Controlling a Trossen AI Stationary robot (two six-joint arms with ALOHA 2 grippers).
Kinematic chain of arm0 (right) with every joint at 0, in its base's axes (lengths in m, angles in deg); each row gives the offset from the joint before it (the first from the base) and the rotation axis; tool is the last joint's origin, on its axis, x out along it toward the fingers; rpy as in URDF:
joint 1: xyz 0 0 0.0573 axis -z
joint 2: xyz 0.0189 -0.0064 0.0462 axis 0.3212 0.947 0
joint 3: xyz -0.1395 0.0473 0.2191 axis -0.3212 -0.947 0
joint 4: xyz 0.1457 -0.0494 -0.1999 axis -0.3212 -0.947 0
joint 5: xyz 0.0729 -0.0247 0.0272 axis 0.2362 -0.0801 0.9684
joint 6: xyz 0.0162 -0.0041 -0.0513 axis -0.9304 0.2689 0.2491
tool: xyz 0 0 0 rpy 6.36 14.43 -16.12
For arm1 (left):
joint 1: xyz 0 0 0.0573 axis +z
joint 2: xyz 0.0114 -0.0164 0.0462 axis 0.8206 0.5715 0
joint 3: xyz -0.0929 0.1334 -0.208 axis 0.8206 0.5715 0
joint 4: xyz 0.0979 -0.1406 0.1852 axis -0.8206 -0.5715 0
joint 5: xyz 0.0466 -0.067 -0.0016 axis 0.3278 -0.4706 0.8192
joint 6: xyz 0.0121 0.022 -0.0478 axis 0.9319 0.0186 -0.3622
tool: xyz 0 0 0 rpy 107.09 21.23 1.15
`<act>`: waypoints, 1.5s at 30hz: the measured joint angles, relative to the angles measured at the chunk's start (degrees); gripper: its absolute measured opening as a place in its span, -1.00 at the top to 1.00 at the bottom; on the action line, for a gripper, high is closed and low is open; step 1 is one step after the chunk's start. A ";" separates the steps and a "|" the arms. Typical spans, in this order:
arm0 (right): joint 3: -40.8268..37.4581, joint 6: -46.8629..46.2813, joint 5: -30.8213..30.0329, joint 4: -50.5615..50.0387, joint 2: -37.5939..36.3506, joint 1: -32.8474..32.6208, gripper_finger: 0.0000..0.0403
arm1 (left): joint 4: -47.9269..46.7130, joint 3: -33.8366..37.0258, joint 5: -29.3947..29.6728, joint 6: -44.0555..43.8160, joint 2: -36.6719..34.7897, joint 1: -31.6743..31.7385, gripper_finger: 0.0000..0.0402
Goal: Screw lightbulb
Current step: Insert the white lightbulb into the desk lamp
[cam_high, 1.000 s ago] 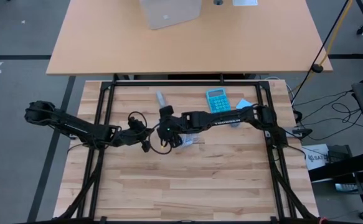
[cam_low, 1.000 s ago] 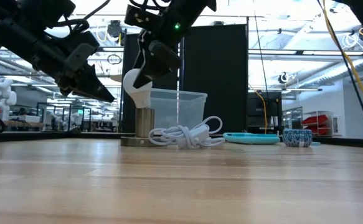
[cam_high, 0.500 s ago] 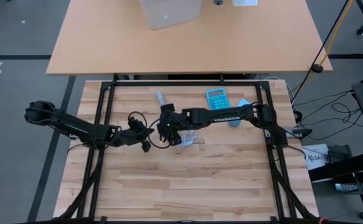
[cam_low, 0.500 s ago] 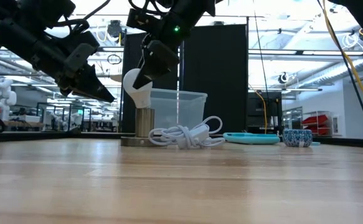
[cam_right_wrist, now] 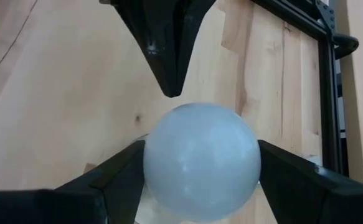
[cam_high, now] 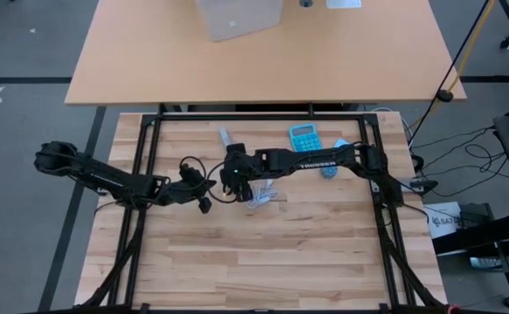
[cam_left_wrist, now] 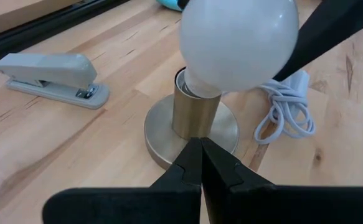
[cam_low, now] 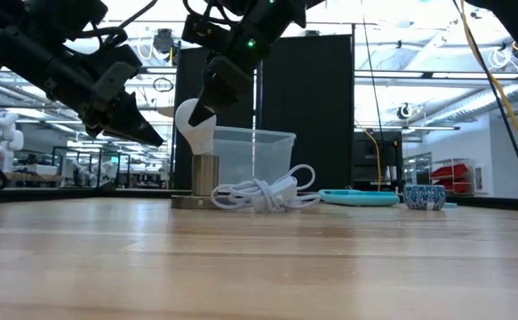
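So the table (cam_high: pixel 263 253) is a big wood slab, with both arms meeting near its middle. Right hand (cam_right_wrist: pixel 200 163) has its fingers spread around the bulb (cam_right_wrist: pixel 201 160), one on each side of the frosted head, touching or very nearly. I honestly can't tell if it's squeezing yet. Left hand (cam_left_wrist: pixel 201 163) is pinched fully shut with nothing in it, tips just in front of the socket (cam_left_wrist: pixel 190 119), pointing at it.

The bulb sits in the top of that brass socket, directly under the right hand, and in the low view it looks tipped a bit to one side. A coiled cable (cam_left_wrist: pixel 286 107) lies just beside the socket, a stapler (cam_left_wrist: pixel 50 76) further off past it.

My take on doing this step well: get the bulb straight before turning, or the thread will probably cross. Grip the head gently and evenly, glass doesn't forgive. Turn in short twists, letting go between. That base looks free to spin, so the left hand could hold it down.
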 joint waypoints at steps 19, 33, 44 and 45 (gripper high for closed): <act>-0.04 -8.37 4.44 0.93 -1.43 3.33 -0.32 | -0.64 0.01 0.00 0.03 -0.01 0.00 1.00; -0.04 -11.32 8.57 0.77 -1.68 5.04 -0.32 | -1.10 0.01 0.00 -0.08 0.00 -0.07 1.00; -2.23 -11.64 13.43 1.49 -1.79 5.15 -0.32 | -1.22 0.02 -0.01 -0.09 -0.01 -0.07 1.00; -2.79 -11.38 13.49 2.47 -1.82 5.15 -0.32 | -1.22 0.00 -0.01 -0.09 -0.02 -0.07 1.00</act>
